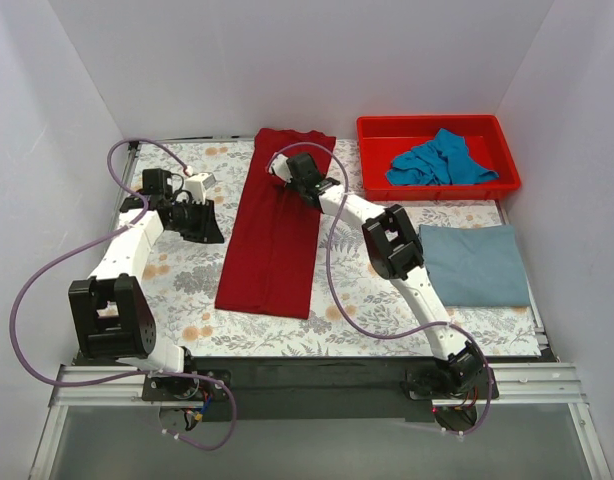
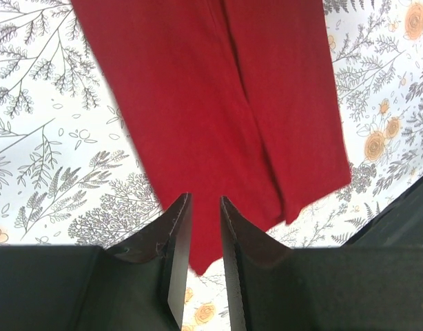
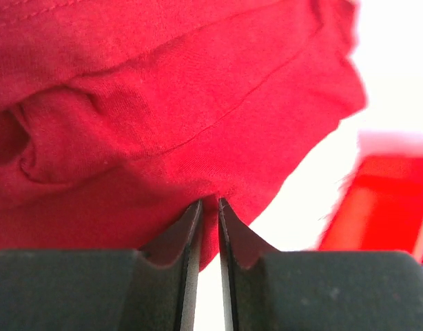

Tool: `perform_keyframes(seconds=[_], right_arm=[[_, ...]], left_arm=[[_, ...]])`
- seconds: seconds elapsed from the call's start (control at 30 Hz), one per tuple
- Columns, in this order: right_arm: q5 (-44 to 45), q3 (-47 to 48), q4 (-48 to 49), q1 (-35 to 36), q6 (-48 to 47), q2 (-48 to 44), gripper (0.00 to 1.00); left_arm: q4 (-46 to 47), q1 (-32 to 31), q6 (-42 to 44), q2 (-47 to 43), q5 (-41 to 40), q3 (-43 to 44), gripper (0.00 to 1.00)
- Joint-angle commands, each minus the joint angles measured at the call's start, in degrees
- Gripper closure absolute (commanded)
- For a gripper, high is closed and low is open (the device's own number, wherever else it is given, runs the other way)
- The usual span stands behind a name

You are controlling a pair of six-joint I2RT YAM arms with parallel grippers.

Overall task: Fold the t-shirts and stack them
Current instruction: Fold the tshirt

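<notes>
The dark red t-shirt (image 1: 272, 240) lies as a long narrow strip down the middle of the flowered table. My right gripper (image 1: 290, 170) is at its far end, opening over a bunched fold of the red cloth (image 3: 163, 103), with nothing pinched at the fingertips (image 3: 209, 201). My left gripper (image 1: 212, 232) hovers just left of the strip. Its jaws (image 2: 205, 198) stand a narrow gap apart with nothing between them, and the flat red shirt (image 2: 218, 103) shows beyond. A grey-blue t-shirt (image 1: 477, 262) lies folded at the right. A teal-blue t-shirt (image 1: 437, 160) sits crumpled in the bin.
The red plastic bin (image 1: 372, 160) stands at the back right and shows as a blur (image 3: 384, 200) in the right wrist view. White walls close in the table on three sides. The black front edge (image 2: 397, 214) runs near the strip's near end.
</notes>
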Motion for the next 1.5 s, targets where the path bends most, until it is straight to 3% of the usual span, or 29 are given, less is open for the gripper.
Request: perform_keyframes(seconds=[0.0,0.1,0.2,0.3,0.33,0.4,0.57,0.7,0.87,1.0,1.2,1.33,1.47], right_arm=[[5.3,0.9,17.0,-1.5,-13.6,4.0,0.78],[4.8,1.9,19.8,-2.2,-16.2,1.6,0.75],[3.1,-3.4,20.0,-2.7,-16.3,-5.0,0.71],[0.9,-13.1,20.1,-2.7,-15.0,-14.0,0.62],[-0.4,-15.4,19.9,-2.7,-14.7,-18.3,0.54],[-0.5,-20.4,19.7,-2.6,-13.9,-21.7,0.5],[-1.1,-23.1,7.6,-2.7,-8.5,-29.6,0.39],[-7.9,-23.4,-4.9,-3.2,-0.2,-34.3,0.28],[-16.9,-26.1,-13.2,-4.1,7.7,-40.9,0.02],[-22.6,-29.6,-17.0,-5.6,9.8,-46.5,0.02],[-31.6,-37.6,-17.7,-6.6,10.2,-57.7,0.02],[-39.0,-42.6,-16.1,-6.6,8.0,-64.6,0.02],[-51.2,-50.4,-10.1,-6.6,0.7,-74.6,0.02]], left_arm=[[-0.2,0.0,3.4,-1.1,2.8,0.3,0.78],[1.7,-0.2,6.9,-1.5,2.4,-1.2,0.77],[3.9,-1.6,9.9,-1.7,0.8,-3.0,0.75],[5.3,-5.6,11.3,0.2,-1.8,-4.9,0.75],[6.3,-6.7,11.6,0.4,-2.4,-5.7,0.75],[8.5,-10.5,11.8,0.3,-6.3,-8.0,0.75],[14.0,-16.7,11.2,1.4,-12.3,-14.6,0.77],[14.2,-19.5,10.6,5.1,-16.9,-15.5,0.8],[11.9,-26.8,11.1,7.6,-19.3,-18.2,0.82],[9.9,-34.6,8.9,7.2,-19.4,-20.1,0.86],[7.0,-37.7,7.4,1.8,-16.4,-20.5,0.86],[7.4,-35.2,9.7,-14.4,-11.9,-19.5,0.75],[8.6,-33.8,12.5,-29.7,-7.3,-16.8,0.2]])
